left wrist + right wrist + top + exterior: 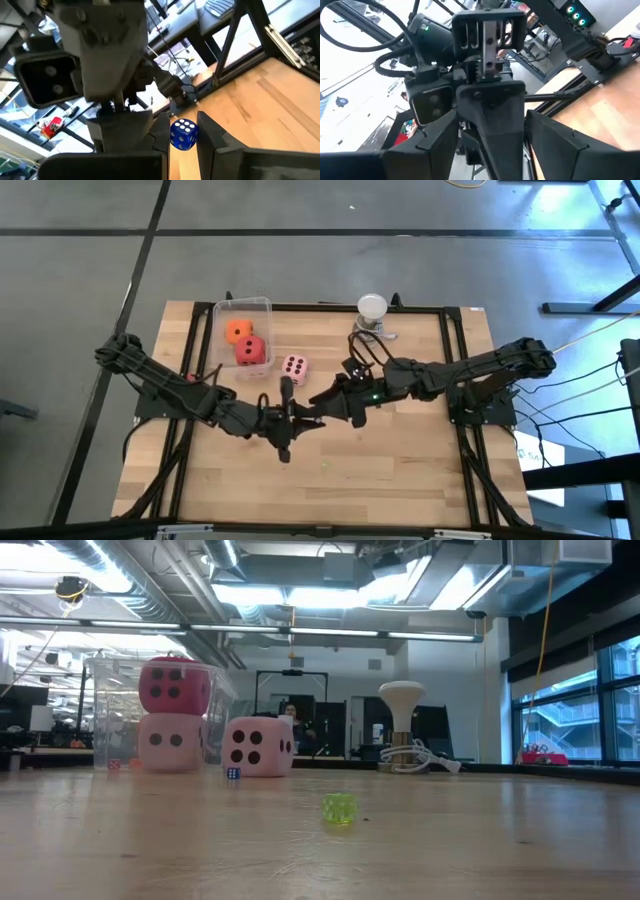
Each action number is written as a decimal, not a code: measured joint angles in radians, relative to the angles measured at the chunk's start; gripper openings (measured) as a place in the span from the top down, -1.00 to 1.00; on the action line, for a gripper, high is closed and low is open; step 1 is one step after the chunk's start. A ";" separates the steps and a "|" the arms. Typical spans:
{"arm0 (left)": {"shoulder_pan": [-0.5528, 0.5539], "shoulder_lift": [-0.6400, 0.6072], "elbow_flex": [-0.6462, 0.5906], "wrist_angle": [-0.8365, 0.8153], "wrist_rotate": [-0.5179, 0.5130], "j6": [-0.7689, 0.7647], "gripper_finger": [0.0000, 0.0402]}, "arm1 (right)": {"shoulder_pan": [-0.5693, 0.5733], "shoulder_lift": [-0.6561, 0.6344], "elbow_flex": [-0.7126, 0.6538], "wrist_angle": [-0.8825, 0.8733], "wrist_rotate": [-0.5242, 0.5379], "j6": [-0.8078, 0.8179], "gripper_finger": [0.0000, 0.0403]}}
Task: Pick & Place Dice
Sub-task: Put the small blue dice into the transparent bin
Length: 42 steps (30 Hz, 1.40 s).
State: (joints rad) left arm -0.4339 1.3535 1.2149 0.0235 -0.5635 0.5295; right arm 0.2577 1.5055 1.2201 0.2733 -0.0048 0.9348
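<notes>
Between the left gripper's (184,150) fingers sits a small blue die (183,134), apparently clamped; the right gripper (490,145), spread, faces it just ahead. A mistimed handover could drop it.

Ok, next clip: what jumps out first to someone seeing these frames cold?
The two arms meet nose to nose mid-table, the left gripper holding a small blue die between its fingers right in front of the right gripper. Behind them, an orange die and a red die sit in a clear bin, with a pale pink die on the wood just outside it.
</notes>
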 joint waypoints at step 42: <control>0.736 -0.343 0.001 -1.401 0.097 -1.483 0.86 | 0.088 -0.407 -0.003 -0.831 0.218 -0.290 -0.10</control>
State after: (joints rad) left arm 0.3023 1.0101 1.2163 -1.3780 -0.4661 -0.9539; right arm 0.3462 1.0989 1.2175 -0.5580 0.2134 0.6449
